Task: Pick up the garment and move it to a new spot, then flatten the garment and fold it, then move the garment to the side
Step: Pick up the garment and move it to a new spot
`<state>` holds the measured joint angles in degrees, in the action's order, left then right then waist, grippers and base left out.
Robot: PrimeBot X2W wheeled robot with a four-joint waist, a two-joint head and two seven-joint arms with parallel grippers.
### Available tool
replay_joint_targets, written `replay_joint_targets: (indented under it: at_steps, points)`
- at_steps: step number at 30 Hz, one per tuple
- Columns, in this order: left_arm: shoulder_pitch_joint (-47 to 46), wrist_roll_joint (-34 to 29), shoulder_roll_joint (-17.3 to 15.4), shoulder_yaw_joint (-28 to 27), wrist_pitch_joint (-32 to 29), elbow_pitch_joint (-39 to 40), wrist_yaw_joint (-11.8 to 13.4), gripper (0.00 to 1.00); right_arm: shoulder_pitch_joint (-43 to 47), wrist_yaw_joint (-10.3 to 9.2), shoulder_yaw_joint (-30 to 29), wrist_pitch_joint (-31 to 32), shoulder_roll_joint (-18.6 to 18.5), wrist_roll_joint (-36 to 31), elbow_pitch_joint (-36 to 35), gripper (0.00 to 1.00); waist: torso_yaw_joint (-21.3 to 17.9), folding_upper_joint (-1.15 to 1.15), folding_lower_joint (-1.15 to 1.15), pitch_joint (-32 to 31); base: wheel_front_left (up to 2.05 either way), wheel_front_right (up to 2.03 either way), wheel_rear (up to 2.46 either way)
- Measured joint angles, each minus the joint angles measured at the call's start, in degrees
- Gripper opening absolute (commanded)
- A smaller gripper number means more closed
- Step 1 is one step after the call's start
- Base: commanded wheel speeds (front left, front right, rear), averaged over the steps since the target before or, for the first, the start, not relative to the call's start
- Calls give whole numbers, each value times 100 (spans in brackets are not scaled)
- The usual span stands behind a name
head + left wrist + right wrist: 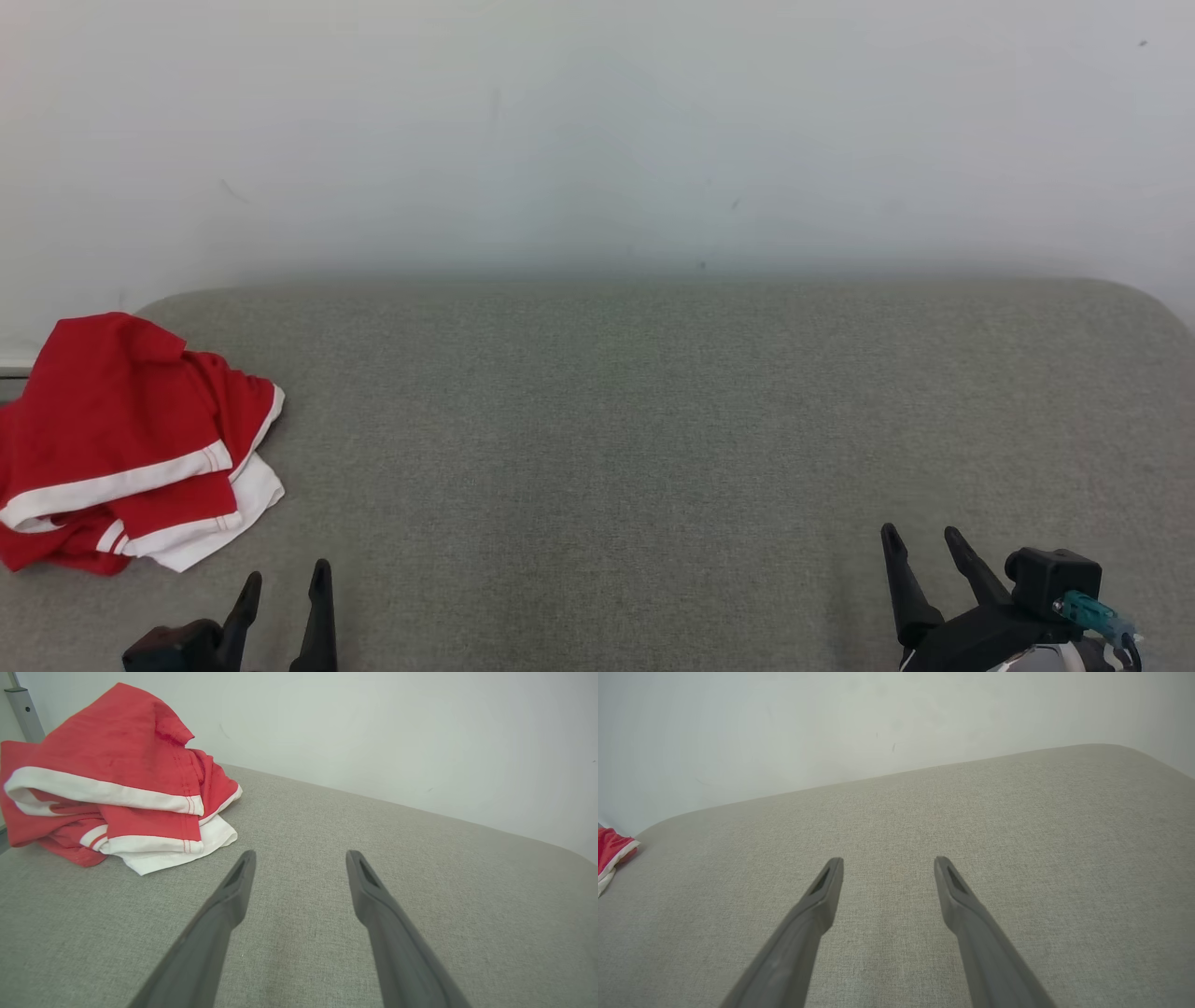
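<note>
Our left end effector (287,572) and right end effector (922,532) hang released and empty over the bench (653,420). We see the garment (121,439) crumpled at its left edge, near the left one. It looks light, soft, floppy; we would pinch the white-trimmed hem (154,845).

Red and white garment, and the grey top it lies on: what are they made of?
The crumpled red garment with white bands looks like soft matte cloth, perhaps cotton: it slumps in folds and shows stitched seams. The grey surface looks like matte woven fabric, by its fine speckled weave.
</note>
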<state>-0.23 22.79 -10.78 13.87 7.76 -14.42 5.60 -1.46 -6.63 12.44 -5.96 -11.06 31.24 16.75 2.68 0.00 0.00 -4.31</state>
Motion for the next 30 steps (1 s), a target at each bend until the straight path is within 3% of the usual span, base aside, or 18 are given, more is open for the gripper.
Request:
replay_joint_targets:
  at_steps: [6,12,17,30]
  points:
    - [-11,-9,12,23,-19,20,2,100,98,29,71,115,-37,34,-138,100,271,0,0,10,0,0,0]
    - [52,-9,-27,-119,-23,110,45,100,40,448,479,321,-80,41,-270,100,681,0,0,19,0,0,0]
    - [327,-9,-68,-282,-9,232,92,100,-175,665,604,423,-138,34,-316,100,1071,0,0,28,0,0,0]
    - [612,-8,-91,-669,114,611,118,100,-439,722,672,579,-141,31,-431,100,2053,0,0,152,0,0,0]
